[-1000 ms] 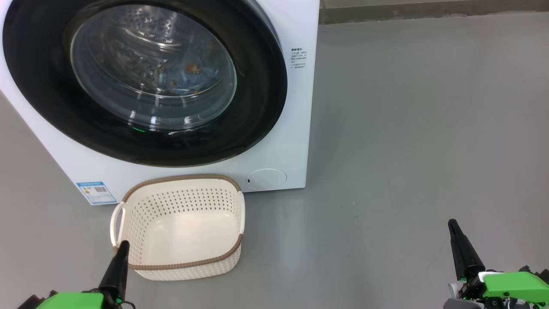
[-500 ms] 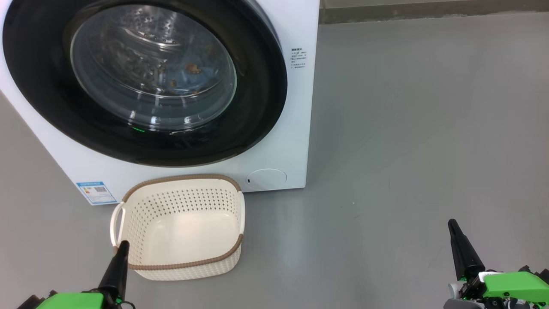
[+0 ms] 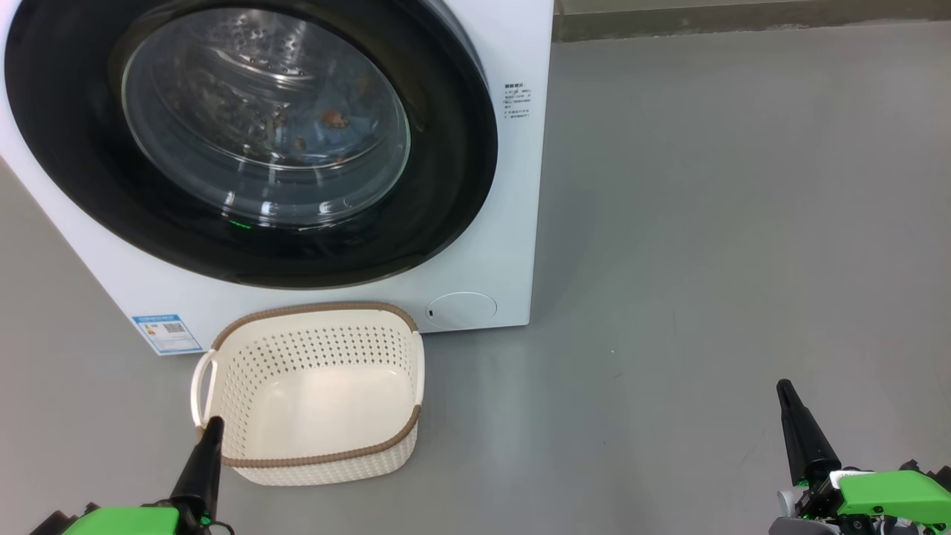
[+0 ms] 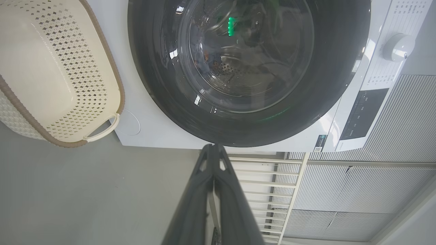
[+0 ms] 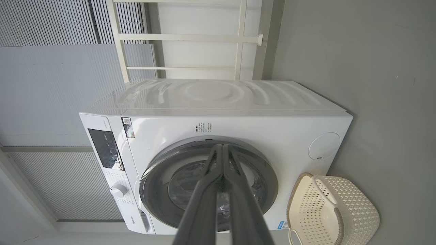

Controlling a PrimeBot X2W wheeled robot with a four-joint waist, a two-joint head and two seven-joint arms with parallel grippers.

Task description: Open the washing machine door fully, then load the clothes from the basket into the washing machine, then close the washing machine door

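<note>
The white washing machine [image 3: 490, 223] stands ahead with its black-rimmed round door [image 3: 74, 148] closed flat against the front. Through the glass window, bits of the clothes [image 3: 330, 117] with orange-brown prints show inside the drum. The cream basket [image 3: 319, 394] sits on the floor in front of the machine, with nothing in it. My left gripper [image 3: 214, 423] is shut, its tip over the basket's near-left rim. My right gripper [image 3: 783, 386] is shut, far to the right over bare floor. In the wrist views the left gripper [image 4: 213, 147] and right gripper [image 5: 222, 146] both point at the door.
Grey floor [image 3: 706, 223] spreads wide to the right of the machine. A wall base [image 3: 743, 18] runs along the back. White railing and ribbed wall panels [image 5: 51, 85] stand behind the machine. The control knob [image 4: 396, 46] and dark display sit on the machine's upper front panel.
</note>
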